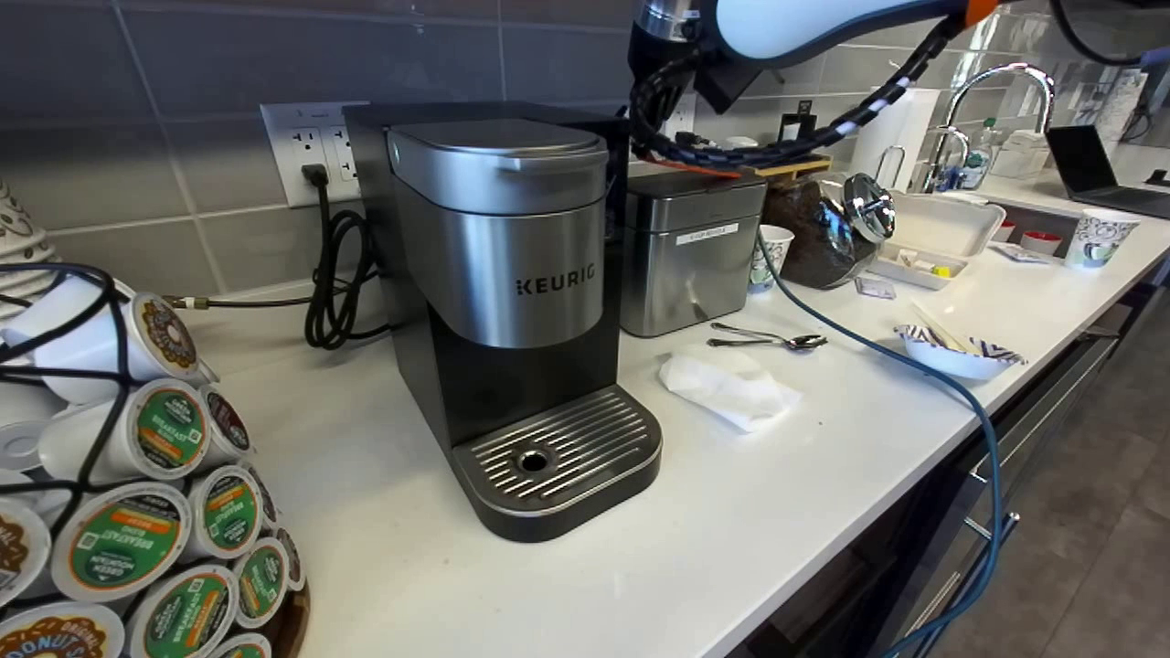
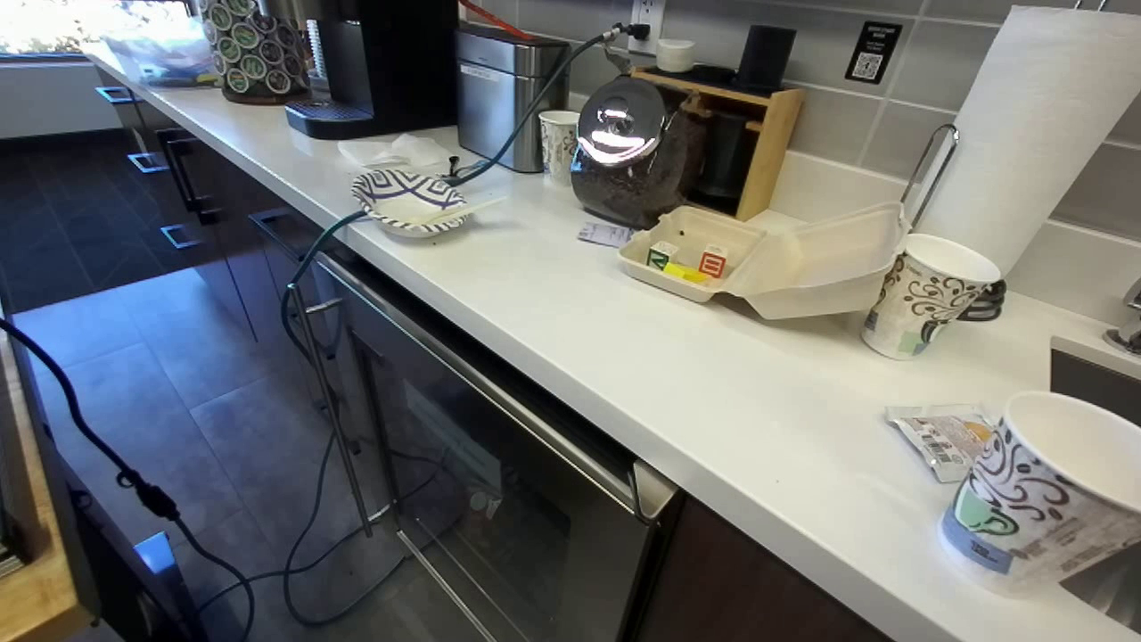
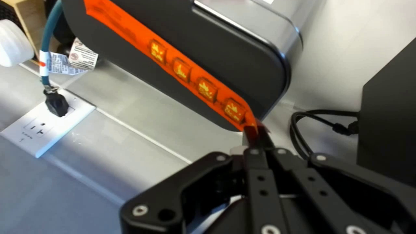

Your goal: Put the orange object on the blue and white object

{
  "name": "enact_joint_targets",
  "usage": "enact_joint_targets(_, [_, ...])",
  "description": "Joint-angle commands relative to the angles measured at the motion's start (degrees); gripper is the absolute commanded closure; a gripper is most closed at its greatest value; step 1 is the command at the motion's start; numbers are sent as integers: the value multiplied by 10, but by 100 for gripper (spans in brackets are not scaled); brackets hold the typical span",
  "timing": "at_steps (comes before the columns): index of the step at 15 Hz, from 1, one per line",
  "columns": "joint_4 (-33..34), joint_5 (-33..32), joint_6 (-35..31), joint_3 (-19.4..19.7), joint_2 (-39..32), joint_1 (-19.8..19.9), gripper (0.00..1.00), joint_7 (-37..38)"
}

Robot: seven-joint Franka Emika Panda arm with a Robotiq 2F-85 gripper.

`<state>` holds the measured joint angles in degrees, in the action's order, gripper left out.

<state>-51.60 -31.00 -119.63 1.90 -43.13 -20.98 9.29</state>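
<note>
The orange object is a long, slim orange strip with yellow-marked packets. It also shows in both exterior views, as a thin band over the metal bin's lid and sloping down towards that lid. My gripper is shut on one end of the strip. In an exterior view the fingers are hidden behind the coffee machine and cables. The blue and white object is a small bowl with a patterned rim, near the counter's front edge; it also shows in an exterior view, with pale sticks in it.
The metal bin stands beside the tall coffee machine. A white napkin and spoons lie between bin and bowl. A blue cable crosses the counter by the bowl. A glass jar and paper cup stand behind.
</note>
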Motion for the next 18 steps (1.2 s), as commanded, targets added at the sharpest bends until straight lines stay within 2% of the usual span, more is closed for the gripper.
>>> enact_joint_targets(1, [-84,-27,9,25,72,-11,100,65])
enact_joint_targets(4, [-165,-54,22,49,128,-18,100,125])
enact_joint_targets(9, [-289,-61,139,62,215,-22,100,187])
enact_joint_targets(11, [-341,-52,185,58,247,-20,100,209])
enact_joint_targets(12, [-364,-59,214,31,263,0,100,227])
enact_joint_targets(13, [-391,-48,223,22,277,9,100,237])
enact_joint_targets(14, [-418,-30,181,7,292,26,100,234])
enact_joint_targets(15, [-447,-25,169,0,308,34,100,250])
enact_joint_targets(18, [-529,5,48,-20,353,64,100,286])
